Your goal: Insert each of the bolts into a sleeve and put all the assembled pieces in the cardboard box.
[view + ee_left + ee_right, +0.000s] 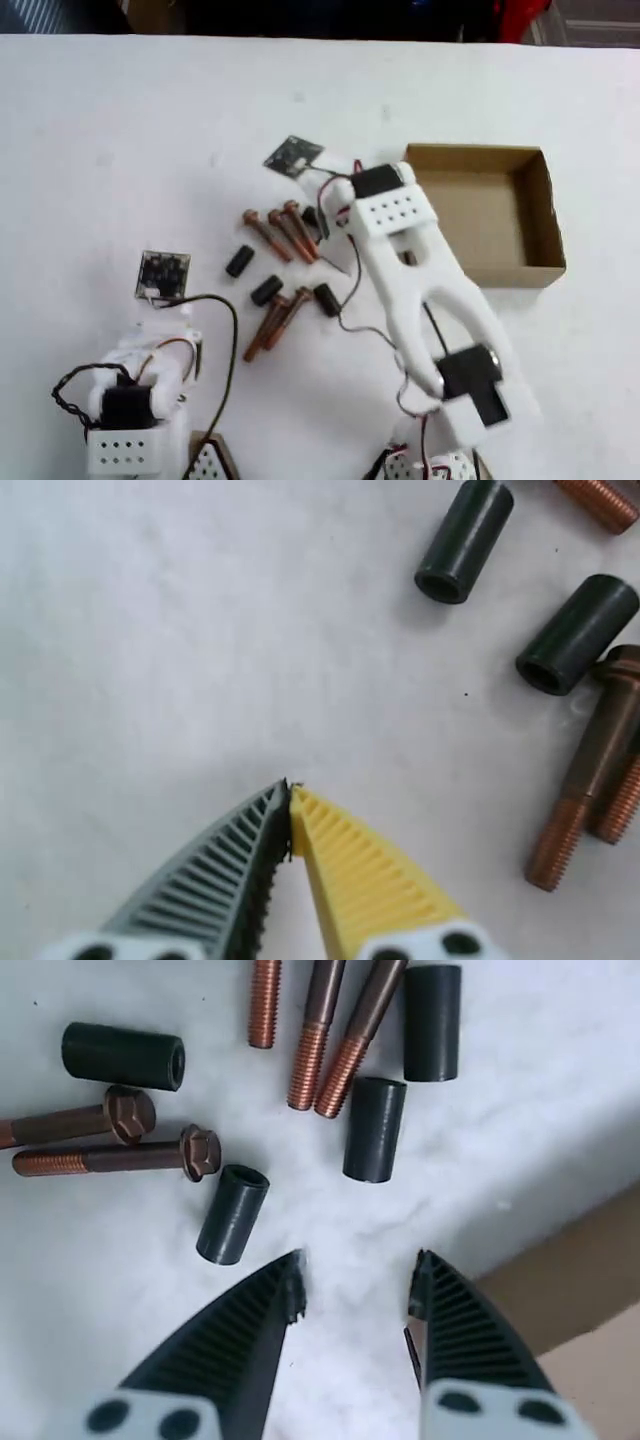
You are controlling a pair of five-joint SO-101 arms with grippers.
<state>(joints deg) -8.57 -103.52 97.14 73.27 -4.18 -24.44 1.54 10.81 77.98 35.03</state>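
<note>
Several copper bolts lie on the white table: three side by side and two more nearer the arms. Black sleeves are scattered among them. My right gripper is open just above the table, with nothing between its fingers. One sleeve lies just ahead of one finger, another sleeve farther off, and three bolt shanks beyond. My left gripper is shut and empty over bare table, with two sleeves and bolts off to one side.
The open cardboard box sits at the right of the parts, beside the right arm; its edge lies close to my right gripper. The left arm's base stands at the near left. Wide bare table lies to the left and far side.
</note>
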